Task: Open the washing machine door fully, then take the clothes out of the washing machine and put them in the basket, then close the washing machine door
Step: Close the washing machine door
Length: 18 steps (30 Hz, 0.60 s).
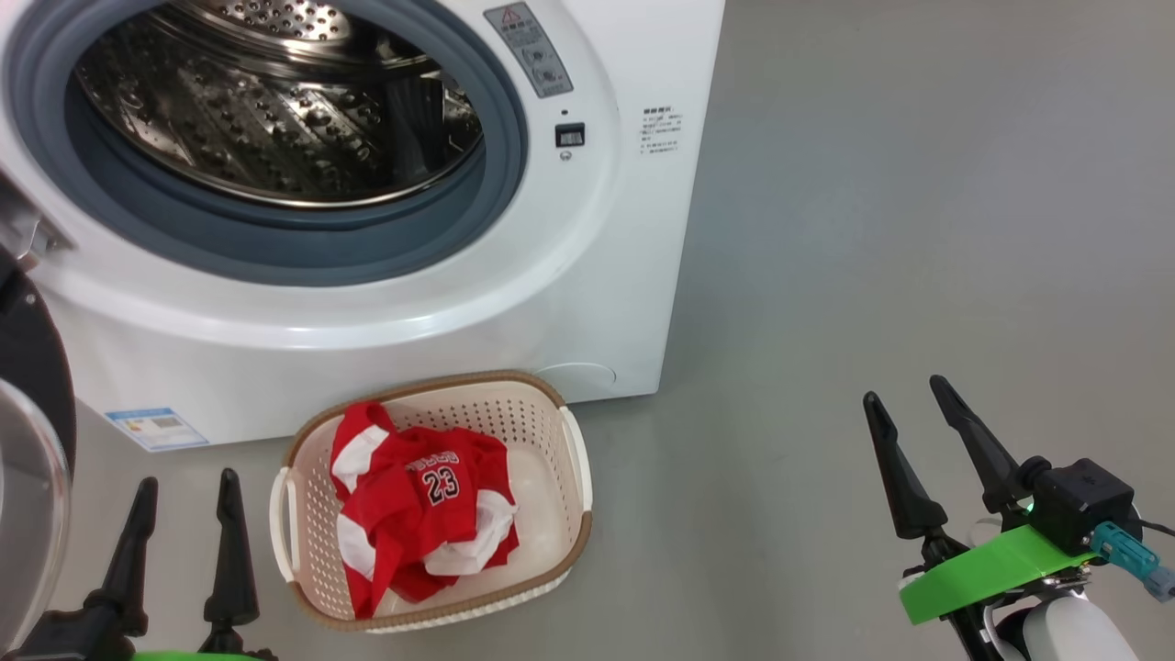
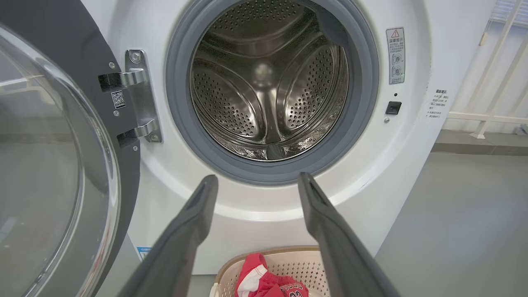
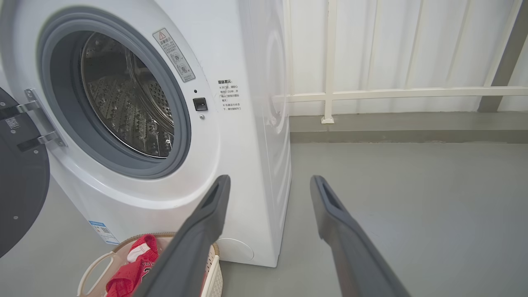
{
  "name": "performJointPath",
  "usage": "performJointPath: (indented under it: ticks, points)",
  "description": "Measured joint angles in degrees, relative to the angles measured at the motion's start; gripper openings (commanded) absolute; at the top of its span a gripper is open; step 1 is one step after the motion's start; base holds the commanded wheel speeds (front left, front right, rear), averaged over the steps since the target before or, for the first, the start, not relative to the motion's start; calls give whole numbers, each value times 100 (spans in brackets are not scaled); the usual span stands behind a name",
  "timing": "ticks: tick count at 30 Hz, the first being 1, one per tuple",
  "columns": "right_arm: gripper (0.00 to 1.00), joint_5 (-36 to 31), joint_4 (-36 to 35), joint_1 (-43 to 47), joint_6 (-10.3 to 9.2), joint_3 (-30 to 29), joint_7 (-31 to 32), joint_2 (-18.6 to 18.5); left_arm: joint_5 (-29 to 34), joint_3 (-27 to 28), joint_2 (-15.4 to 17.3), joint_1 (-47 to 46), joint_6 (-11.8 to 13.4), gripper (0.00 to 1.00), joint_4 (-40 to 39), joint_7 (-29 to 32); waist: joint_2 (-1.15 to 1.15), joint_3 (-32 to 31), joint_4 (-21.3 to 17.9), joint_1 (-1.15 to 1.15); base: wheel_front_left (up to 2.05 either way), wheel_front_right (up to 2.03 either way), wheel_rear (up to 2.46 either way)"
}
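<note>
I have the door [image 1: 37, 367] standing wide open on its hinge [image 2: 140, 95] at the left of the machine [image 1: 587, 275], with its glass bowl just left of my left gripper [image 1: 187, 477]. That gripper sits at the near left, its 2 fingers spread with nothing between them, pointing at the machine's front. The basket [image 1: 569, 459] stands on the floor [image 1: 918, 229] close in front of the machine, below the opening, just right of the left gripper and apart from it. The clothes [image 1: 422, 496] lie heaped in the basket, a red jersey with the 23 facing up and white fabric folded around it. From the left wrist, the fingertips frame the lower arc of the grey ring [image 2: 264, 173], with the clothes below and between them. The drum [image 2: 268, 82] shows perforated steel. My right gripper [image 1: 903, 388] is at the near right, well apart from the basket, its fingers spread over the floor and gripping nothing.
</note>
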Motion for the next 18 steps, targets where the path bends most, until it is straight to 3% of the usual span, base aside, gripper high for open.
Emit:
performJointPath:
  ticks: [6,18]
  points:
    - [100,0,8,104,0,-1,0,0,-13,-34,-5,1,0,100,-14,0,0,-6,0,0,-62,62,0]
    - [100,0,-1,105,0,-9,0,0,-33,-60,-9,1,0,100,-20,0,0,14,25,0,-1,1,0]
